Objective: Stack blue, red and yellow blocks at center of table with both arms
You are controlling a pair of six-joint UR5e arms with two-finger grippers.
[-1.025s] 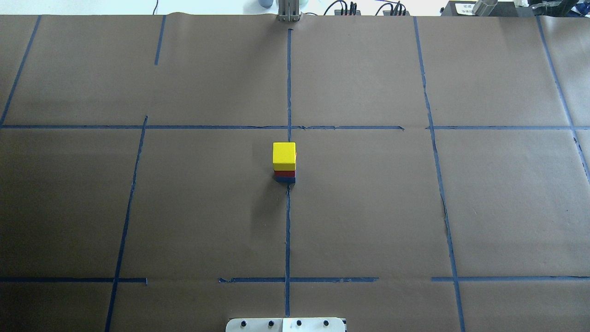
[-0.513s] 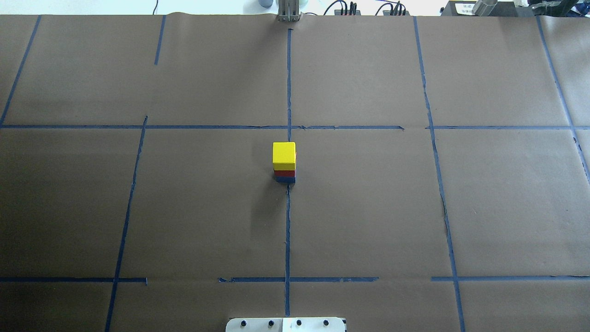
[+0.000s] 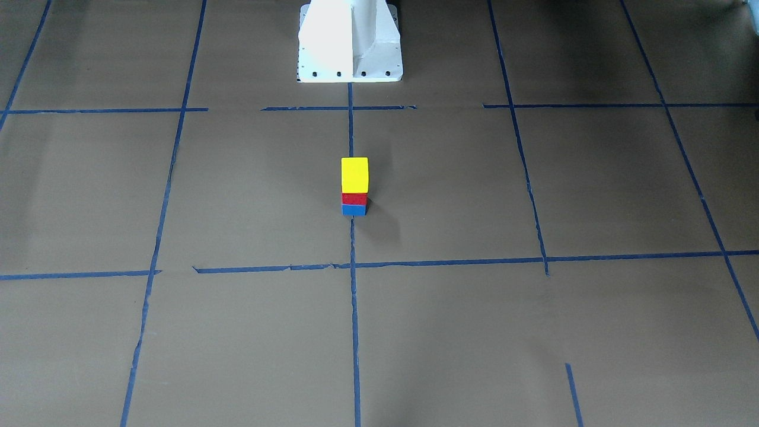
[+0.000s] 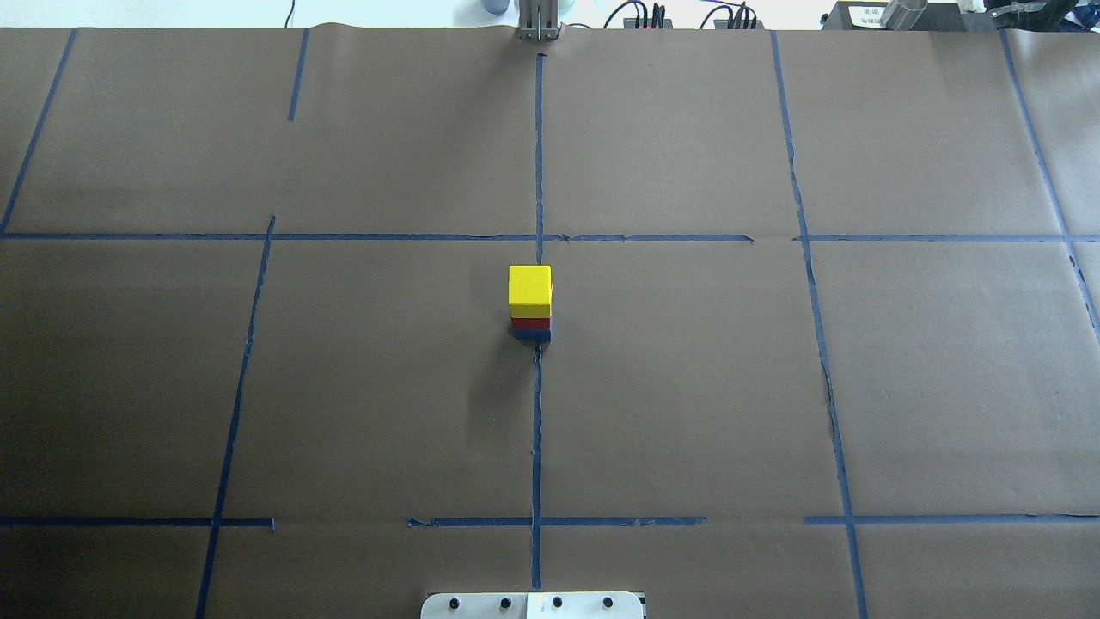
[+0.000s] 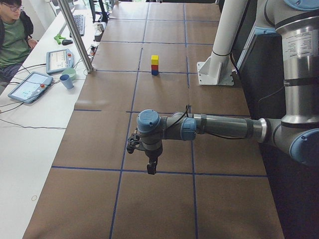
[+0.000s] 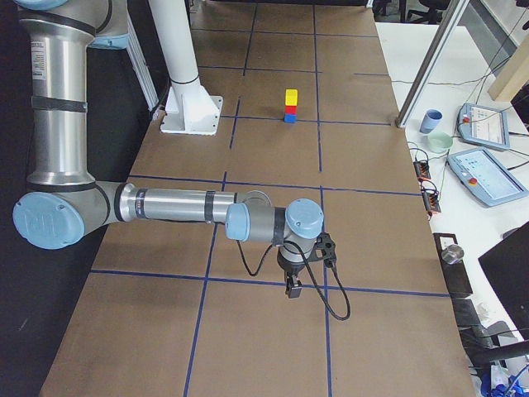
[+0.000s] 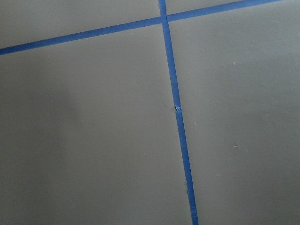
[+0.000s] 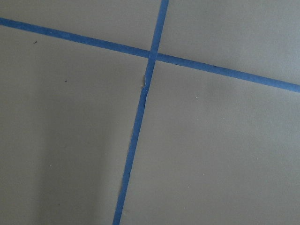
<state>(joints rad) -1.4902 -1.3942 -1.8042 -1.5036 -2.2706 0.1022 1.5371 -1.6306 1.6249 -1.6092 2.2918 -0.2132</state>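
Note:
At the middle of the brown paper table stands a three-cube stack on the centre tape line: the yellow block on top, the red block under it, the blue block at the bottom. The front view shows the same order: yellow, red, blue. Nothing touches the stack. My left gripper hangs over the table's left end, far from the blocks, and my right gripper over the right end. Both point down; I cannot tell whether they are open or shut. The wrist views show only paper and tape.
The white pedestal stands behind the stack on the robot's side. Beyond the table's far edge a person sits at a white desk with tablets and a cup. A metal post rises at that edge.

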